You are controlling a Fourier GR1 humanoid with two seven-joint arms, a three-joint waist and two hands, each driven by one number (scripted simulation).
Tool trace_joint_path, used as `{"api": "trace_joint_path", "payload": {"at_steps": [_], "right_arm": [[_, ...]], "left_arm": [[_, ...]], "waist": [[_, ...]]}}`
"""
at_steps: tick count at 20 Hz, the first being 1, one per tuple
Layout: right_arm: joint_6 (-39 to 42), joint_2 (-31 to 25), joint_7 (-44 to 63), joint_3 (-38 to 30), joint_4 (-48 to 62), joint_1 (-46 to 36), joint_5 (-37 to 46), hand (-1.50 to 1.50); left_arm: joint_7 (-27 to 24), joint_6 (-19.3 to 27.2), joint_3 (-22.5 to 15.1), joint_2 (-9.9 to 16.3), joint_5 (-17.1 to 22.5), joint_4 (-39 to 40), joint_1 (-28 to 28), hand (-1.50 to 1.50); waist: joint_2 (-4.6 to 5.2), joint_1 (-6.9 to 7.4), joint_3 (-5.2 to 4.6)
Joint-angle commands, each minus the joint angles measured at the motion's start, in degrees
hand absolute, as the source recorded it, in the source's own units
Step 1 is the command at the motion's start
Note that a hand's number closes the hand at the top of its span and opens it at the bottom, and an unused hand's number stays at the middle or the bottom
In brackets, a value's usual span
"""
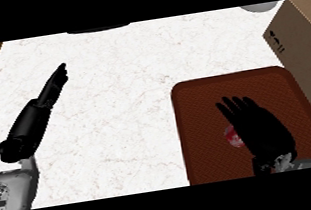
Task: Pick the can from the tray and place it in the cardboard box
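A view straight down onto a pale marbled surface. A dark red-brown tray lies at the lower right, and just beside its right edge stands an open cardboard box, which runs out of view at the right.

The right hand is over the middle of the tray, its fingers stretched out fairly straight and pointing away from the robot, not curled round anything. Just under its left edge a small patch of red and pale colour shows: this is the can, on the tray and mostly hidden by the hand. So little of it is visible that its long axis and the way it points cannot be told; it could be standing upright or lying on its side.

The left hand rests over the surface at the far left, well apart from the tray, fingers straight and pointing away.

What could go wrong: the can sits off to the hand's left side rather than between thumb and fingers, so closing from here might nudge it aside or tip it. If it is lying down, it could roll across the tray. Later, the near wall of the box could catch a can that is carried low.
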Motion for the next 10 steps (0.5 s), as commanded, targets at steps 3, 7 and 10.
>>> {"api": "trace_joint_path", "payload": {"at_steps": [3,7,10], "right_arm": [[-1.53,1.24,-1.64,-1.05,4.9,0.12,4.77,-1.5],[-1.74,3.12,-4.79,-4.38,9.44,-2.87,4.84,-1.5],[-3.43,6.25,-4.34,-2.95,11.68,-1.37,6.55,-1.5]], "left_arm": [[-5.01,-0.01,-0.17,-0.97,-2.84,0.28,3.62,0.0],[3.5,-2.3,1.61,-0.69,0.25,-6.24,2.01,0.0],[1.59,-2.27,3.1,-0.98,-0.32,0.49,-3.1,0.0]], "waist": [[0.01,0.05,-0.01],[-0.03,0.27,0.01],[0.04,-0.01,0.0]]}}
